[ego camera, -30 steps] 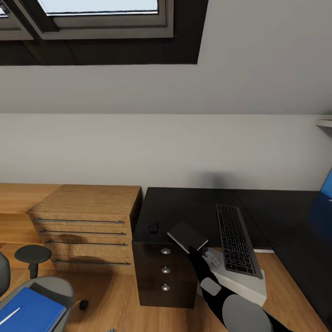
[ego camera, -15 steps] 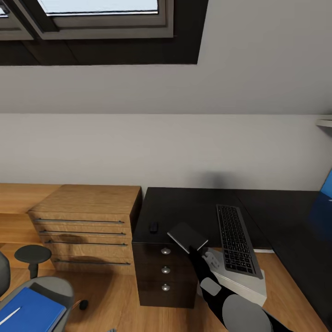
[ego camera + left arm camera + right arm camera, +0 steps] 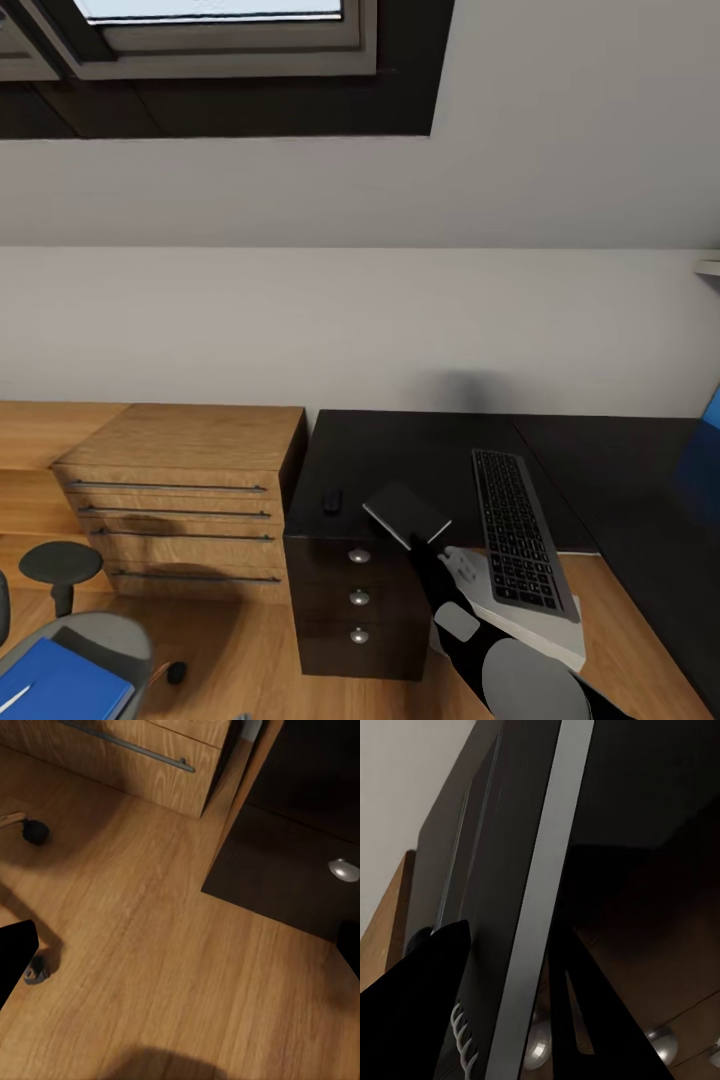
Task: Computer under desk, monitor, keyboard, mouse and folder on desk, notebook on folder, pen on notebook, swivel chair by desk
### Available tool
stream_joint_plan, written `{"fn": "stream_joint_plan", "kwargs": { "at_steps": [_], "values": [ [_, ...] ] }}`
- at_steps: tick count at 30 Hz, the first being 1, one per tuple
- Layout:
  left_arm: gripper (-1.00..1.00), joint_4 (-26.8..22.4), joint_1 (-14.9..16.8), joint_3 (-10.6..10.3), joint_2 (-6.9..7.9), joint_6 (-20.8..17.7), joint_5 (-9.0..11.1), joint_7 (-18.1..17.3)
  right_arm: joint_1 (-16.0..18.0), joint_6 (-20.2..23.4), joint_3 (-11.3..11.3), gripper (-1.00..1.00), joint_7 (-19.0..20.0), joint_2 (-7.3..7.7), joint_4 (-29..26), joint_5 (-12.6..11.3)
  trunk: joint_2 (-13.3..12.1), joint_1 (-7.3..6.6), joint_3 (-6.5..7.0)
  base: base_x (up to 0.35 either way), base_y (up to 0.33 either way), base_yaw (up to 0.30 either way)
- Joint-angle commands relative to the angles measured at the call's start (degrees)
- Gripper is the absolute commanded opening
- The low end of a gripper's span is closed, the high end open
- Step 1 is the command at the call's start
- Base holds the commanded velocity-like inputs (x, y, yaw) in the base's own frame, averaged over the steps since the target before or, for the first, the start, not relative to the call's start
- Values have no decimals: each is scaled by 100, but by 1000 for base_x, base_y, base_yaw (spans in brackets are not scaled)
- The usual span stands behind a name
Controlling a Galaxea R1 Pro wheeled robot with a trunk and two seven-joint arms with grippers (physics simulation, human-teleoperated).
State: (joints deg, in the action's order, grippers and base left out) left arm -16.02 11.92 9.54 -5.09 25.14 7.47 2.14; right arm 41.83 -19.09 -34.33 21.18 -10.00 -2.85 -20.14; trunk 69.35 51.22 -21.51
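My right gripper [image 3: 424, 543] is shut on the notebook [image 3: 405, 512], a dark grey book with white page edges [image 3: 536, 907], held just above the front edge of the black desk [image 3: 400, 445]. The mouse [image 3: 331, 500] sits on the desk above the drawer unit [image 3: 355, 600]. The keyboard [image 3: 518, 535] lies with its far end on the desk and its near end over the light-grey computer [image 3: 535, 630]. At the lower left the blue folder [image 3: 55, 685] lies on the swivel chair [image 3: 110, 635], with the pen [image 3: 14, 697] on it. My left gripper [image 3: 180, 952] hangs open over the wood floor.
A light-wood drawer chest [image 3: 175, 490] stands left of the desk. A blue upright panel [image 3: 705, 445] shows at the right edge. A chair castor [image 3: 34, 832] and a silver drawer knob [image 3: 343, 870] lie near the left gripper. Windows sit high on the sloped wall.
The whole head view has shifted a little, so the camera has moved. The notebook stays in my right gripper at the same spot in the picture.
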Motion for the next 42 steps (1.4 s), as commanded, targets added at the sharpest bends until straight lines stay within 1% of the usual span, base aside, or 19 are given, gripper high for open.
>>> {"fn": "stream_joint_plan", "kwargs": {
  "at_steps": [1,15,22,28,35,42],
  "values": [
    [100,2,3,-14,0,17,44,6,6,-6,12,-100,30,0,7,-59,4,1,-6,29,0,0],
    [100,2,3,-14,-9,17,44,7,4,0,22,-100,15,0,13,-52,4,1,-6,7,0,0],
    [100,2,3,-14,-9,17,49,13,4,127,19,-100,7,0,13,-53,284,154,-132,0,0,0],
    [100,2,3,-11,-9,17,52,14,7,412,10,-100,1,0,13,-59,284,154,-132,0,0,0],
    [100,2,3,-6,-4,17,53,14,6,480,6,-100,0,0,13,-60,284,154,-132,0,0,0],
    [100,2,3,-5,-5,17,60,14,7,493,5,-100,-2,0,13,-60,565,308,-258,0,0,0]
  ]
}}
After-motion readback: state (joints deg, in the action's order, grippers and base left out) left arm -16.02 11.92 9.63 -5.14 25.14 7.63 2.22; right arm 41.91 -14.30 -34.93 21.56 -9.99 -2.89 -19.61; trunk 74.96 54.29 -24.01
